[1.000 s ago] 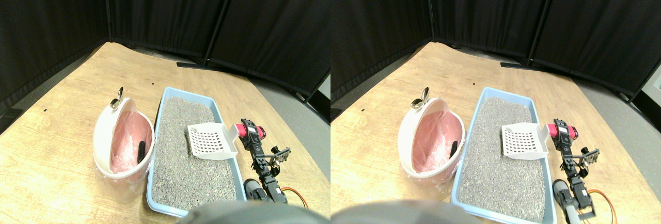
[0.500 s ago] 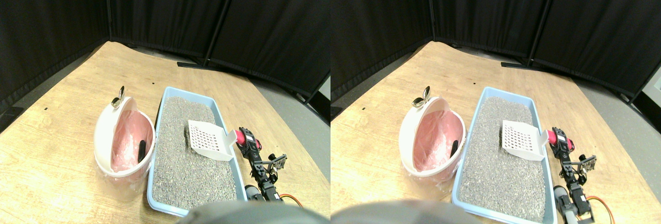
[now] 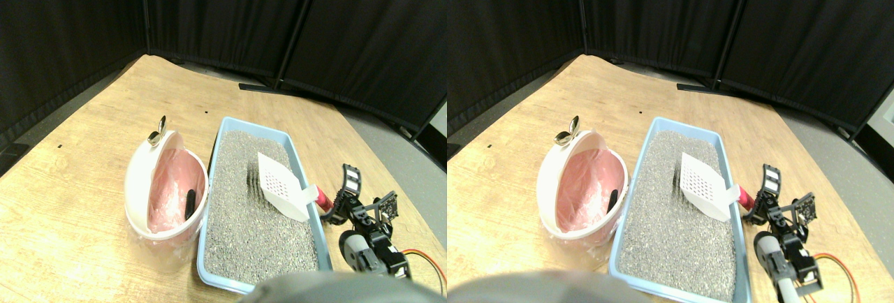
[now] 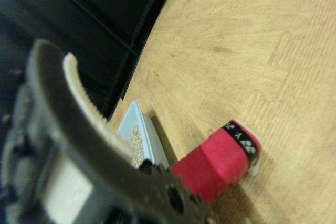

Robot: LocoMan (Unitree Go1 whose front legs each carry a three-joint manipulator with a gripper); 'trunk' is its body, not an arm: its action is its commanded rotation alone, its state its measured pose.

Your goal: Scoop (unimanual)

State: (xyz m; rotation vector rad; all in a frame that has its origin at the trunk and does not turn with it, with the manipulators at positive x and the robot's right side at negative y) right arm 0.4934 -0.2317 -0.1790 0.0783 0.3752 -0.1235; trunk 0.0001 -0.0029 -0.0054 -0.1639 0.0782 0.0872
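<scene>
Landmark = blue litter tray [image 3: 209, 177], long box of grey litter on the wood-look floor [image 3: 77, 177].

Nearest: right manipulator [image 3: 370, 247], off the tray's near right corner, orange cable trailing behind it. Right gripper [image 3: 363, 195] sits just outside the tray's right wall, jaws spread wide apart w/ nothing between them – one jaw up near the tray side, the other out away from it. Not gripping the scoop.

White slotted scoop [image 3: 279, 186] lies in the tray's right half, about mid-length, tilted: blade's far edge down on the litter, handle end raised and leaning over the tray's right wall. Its red-wrapped handle [image 3: 323, 197] pokes out over that wall, just beside the gripper. Wrist view: red handle [image 4: 215, 163] w/ black band and white end cap, seen next to a dark jaw frame, floor behind, tray corner visible; contact w/ jaw – can't tell there.

Left of the tray, touching its left wall: white bin [image 3: 164, 188] w/ pink liner, lid tipped up, a dark item [image 3: 189, 204] inside.

Far: black curtain panels [image 3: 230, 24] beyond the tray's far end.
</scene>
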